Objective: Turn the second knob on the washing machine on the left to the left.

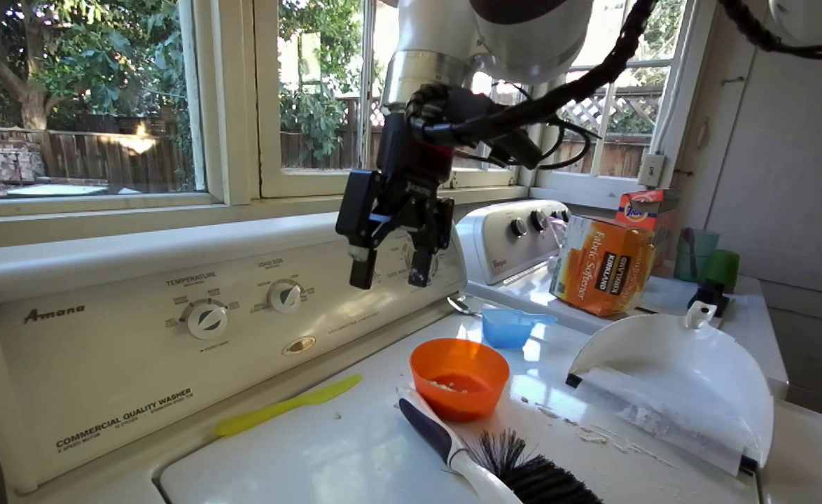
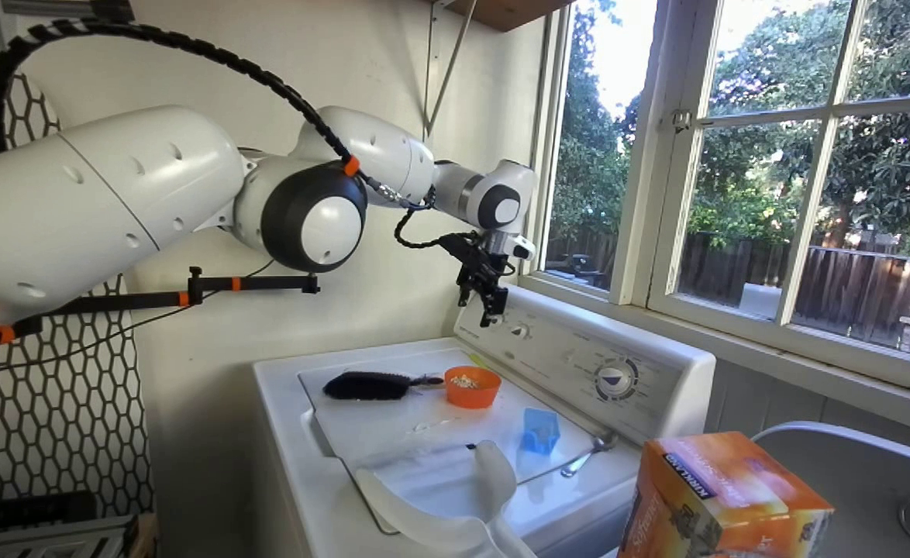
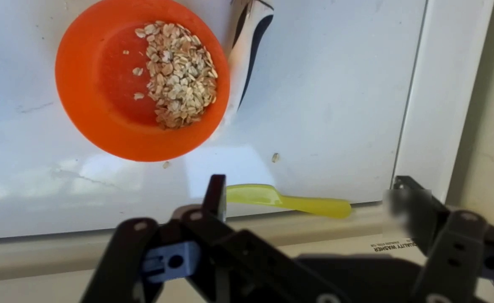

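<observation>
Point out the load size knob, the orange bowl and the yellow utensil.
Load size knob (image 1: 286,297), in an exterior view, on the middle of its face.
Orange bowl (image 3: 81,80), in the wrist view, on its inner wall.
Yellow utensil (image 3: 288,201), in the wrist view, near the handle's start.

Clearance and obstructions
Open air separates gripper (image 1: 391,274) from second knob (image 1: 285,297); orange bowl (image 1: 461,404) and brush (image 2: 373,386) obstruct the lid (image 1: 299,462).
</observation>
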Action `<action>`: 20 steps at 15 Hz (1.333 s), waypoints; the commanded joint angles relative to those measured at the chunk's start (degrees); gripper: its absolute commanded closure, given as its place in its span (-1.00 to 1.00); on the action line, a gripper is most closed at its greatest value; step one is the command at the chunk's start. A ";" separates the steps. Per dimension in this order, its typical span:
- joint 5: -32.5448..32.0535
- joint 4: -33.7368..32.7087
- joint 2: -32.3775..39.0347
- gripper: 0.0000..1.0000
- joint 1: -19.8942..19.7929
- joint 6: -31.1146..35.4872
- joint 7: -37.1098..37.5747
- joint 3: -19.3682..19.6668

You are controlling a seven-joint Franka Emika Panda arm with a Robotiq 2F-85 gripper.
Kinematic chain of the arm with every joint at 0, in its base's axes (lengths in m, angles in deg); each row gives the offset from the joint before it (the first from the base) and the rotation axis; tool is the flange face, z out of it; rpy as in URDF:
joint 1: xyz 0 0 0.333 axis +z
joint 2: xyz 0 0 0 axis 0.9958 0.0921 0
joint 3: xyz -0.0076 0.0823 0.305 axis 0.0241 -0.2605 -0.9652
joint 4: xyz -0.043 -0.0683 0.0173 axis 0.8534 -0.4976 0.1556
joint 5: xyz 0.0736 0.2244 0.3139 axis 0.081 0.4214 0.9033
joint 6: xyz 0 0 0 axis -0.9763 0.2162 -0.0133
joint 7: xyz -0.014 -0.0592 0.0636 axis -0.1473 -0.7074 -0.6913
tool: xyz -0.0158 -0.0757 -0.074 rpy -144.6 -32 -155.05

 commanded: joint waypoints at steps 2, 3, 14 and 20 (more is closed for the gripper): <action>-4.03 -8.42 5.56 -1.00 2.91 -0.68 -0.53 2.90; -4.59 -9.75 6.60 -1.00 3.21 0.23 -0.97 3.27; -6.14 -15.80 14.55 -1.00 4.15 18.69 -8.82 5.45; -6.05 -15.72 15.91 -0.91 4.10 25.51 -10.90 5.70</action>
